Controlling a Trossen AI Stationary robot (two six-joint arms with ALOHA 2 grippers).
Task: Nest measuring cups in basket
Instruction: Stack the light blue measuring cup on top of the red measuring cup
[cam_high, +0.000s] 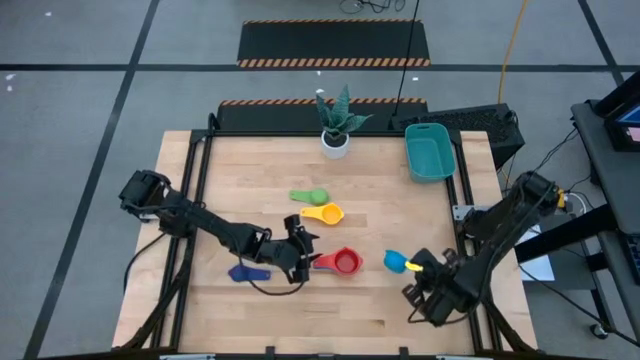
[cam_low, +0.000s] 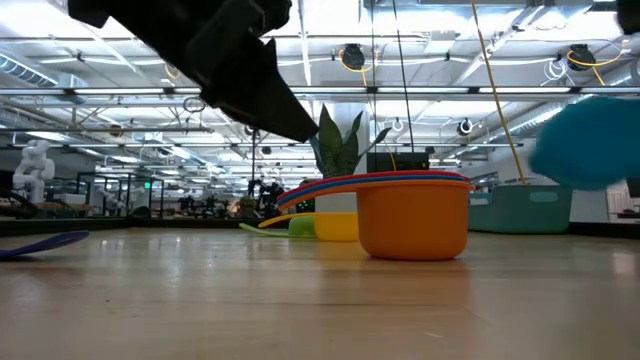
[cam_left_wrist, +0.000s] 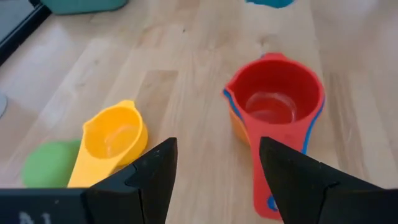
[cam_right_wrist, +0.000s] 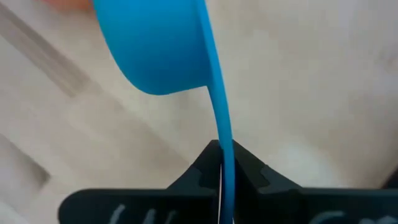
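Observation:
A light blue measuring cup (cam_right_wrist: 155, 50) hangs clear of the table near the right edge, with my right gripper (cam_right_wrist: 222, 168) shut on it. My left gripper (cam_left_wrist: 217, 180) is open just left of a nested stack (cam_left_wrist: 277, 106): a red cup inside a blue one inside an orange one (cam_low: 412, 215), standing on its base. A yellow cup (cam_high: 322, 213) and a green cup (cam_high: 310, 196) lie farther back. A dark blue cup (cam_high: 248, 272) lies near the left arm. The teal basket (cam_high: 430, 152) stands at the far right. My right gripper pinches the light blue cup's thin handle (cam_right_wrist: 225, 146) between its two shut fingers. The fingers lie along the handle, slanting down from above. The cup's bowl sticks out beyond the fingertips, turned on its side, and is lifted clear of the table (cam_low: 590, 140).
A white pot with a plant (cam_high: 335, 135) stands at the far edge, left of the basket. Bare wooden tabletop (cam_high: 390, 200) lies between the cups and the basket.

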